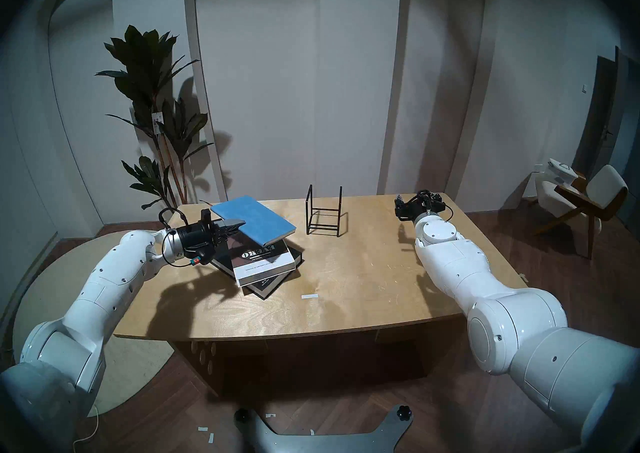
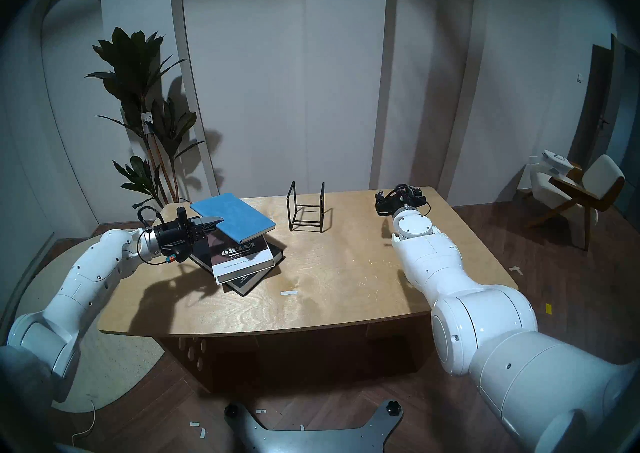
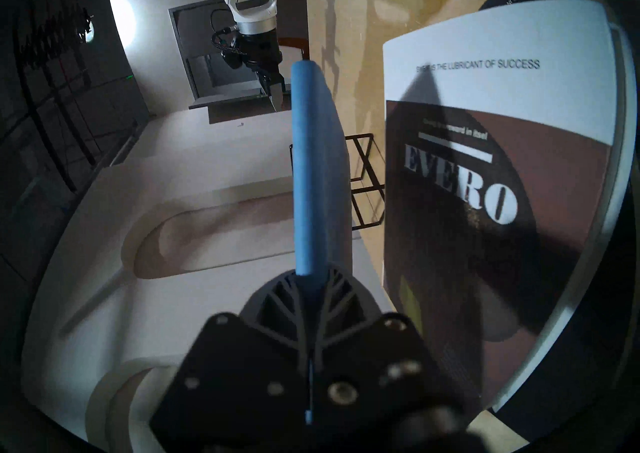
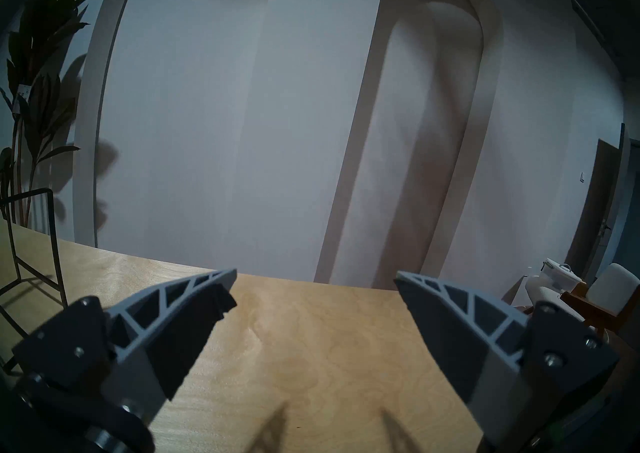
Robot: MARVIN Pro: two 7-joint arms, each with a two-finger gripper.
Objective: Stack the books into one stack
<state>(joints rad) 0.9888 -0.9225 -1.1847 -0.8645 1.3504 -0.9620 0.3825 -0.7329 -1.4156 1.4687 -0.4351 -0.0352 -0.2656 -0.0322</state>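
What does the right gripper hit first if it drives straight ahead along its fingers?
Probably nothing on the table: the open right gripper points past the bare far edge toward the white wall. The wire rack sits well off to its left.

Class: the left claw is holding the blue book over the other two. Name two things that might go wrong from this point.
1. The left claw pinches only one corner of the blue book, so it may pivot or slip.
2. The brown book already sits askew on the black book, overhanging it; a careless drop could leave the stack crooked or topple it.
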